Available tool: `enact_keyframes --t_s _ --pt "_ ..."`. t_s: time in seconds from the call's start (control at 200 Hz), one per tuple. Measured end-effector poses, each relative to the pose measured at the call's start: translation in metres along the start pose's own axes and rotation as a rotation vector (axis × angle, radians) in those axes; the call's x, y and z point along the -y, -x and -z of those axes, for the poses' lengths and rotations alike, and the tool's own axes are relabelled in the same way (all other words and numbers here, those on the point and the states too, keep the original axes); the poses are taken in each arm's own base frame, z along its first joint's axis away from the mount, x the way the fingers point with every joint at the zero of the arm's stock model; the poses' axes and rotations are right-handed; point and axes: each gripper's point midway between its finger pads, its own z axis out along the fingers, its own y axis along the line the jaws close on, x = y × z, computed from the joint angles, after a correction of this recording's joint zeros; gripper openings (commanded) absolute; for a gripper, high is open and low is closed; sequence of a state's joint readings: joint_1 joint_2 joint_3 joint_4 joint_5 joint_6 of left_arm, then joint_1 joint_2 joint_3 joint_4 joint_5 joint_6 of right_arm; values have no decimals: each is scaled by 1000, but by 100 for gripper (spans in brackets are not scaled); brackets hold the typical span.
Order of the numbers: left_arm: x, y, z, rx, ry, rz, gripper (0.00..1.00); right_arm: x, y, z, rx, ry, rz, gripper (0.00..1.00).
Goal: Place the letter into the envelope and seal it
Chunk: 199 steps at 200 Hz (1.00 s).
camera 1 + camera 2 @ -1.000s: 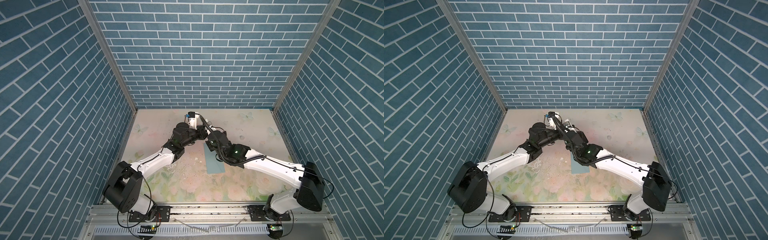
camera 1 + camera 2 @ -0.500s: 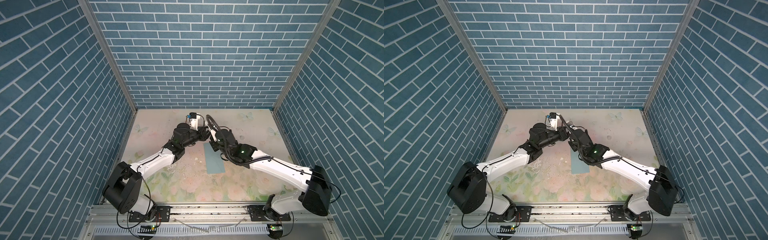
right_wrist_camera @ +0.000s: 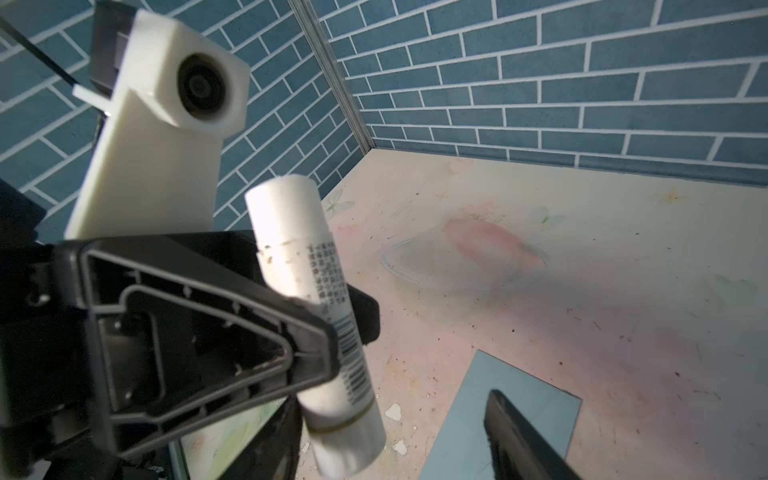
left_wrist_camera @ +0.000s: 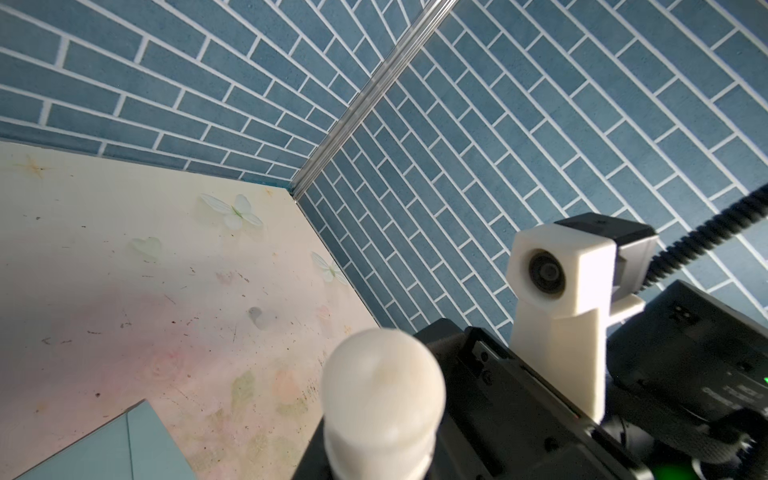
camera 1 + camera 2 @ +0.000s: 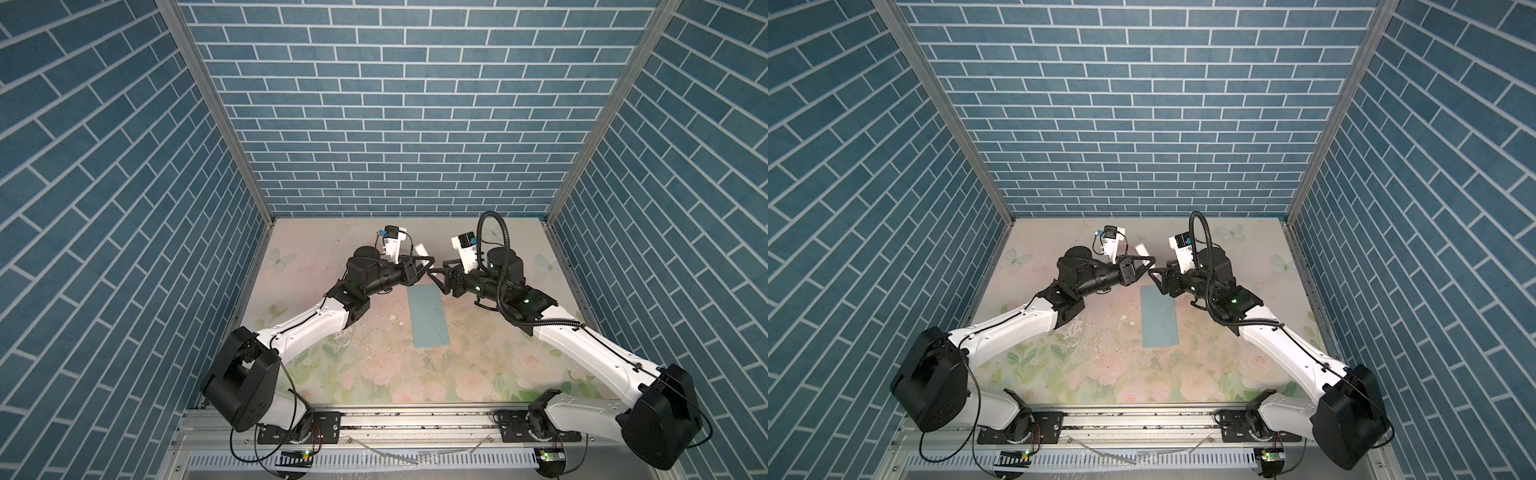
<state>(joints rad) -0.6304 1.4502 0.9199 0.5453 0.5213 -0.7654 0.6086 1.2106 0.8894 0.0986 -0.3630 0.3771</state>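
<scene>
**Step in hand:** sealing, as judged.

- **Envelope** [image 5: 428, 316]: lies flat on the table [image 5: 374, 374]. Its flap edge is too small to read.
- **Letter:** seen in no view, presumably inside the envelope.
- **Left gripper** [image 5: 428, 263]: above the envelope's far end, clamped on a white glue stick [image 3: 316, 316].
- **Right gripper** [image 5: 437, 279]: over the same end of the envelope, jaws parted and empty.

**Next move:** likely calls for closing the right gripper on the glue stick's lower end, and later pressing the flap shut.

**Unclear:** whether the glue stick is capped.
</scene>
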Motion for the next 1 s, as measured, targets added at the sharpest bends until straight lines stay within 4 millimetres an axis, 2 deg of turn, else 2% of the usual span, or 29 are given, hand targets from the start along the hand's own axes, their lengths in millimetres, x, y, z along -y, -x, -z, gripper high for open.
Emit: enact_keyframes --t_s 0.17,0.29,0.41,0.675,0.875,0.995 --pt "6 4 1 11 -34 15 0 -4 -1 3 38 122 -80 60" --pt "13 11 2 27 -70 21 0 -10 5 6 75 219 -121 52" --pt "17 13 4 37 -91 27 0 -14 9 8 96 289 -146 49" --pt "21 14 5 40 -114 42 0 -20 13 7 107 355 -158 45" --pt "19 15 4 43 -116 56 0 -23 13 4 106 392 -157 35" --pt "15 14 2 42 -111 68 0 -24 12 3 100 410 -166 24"
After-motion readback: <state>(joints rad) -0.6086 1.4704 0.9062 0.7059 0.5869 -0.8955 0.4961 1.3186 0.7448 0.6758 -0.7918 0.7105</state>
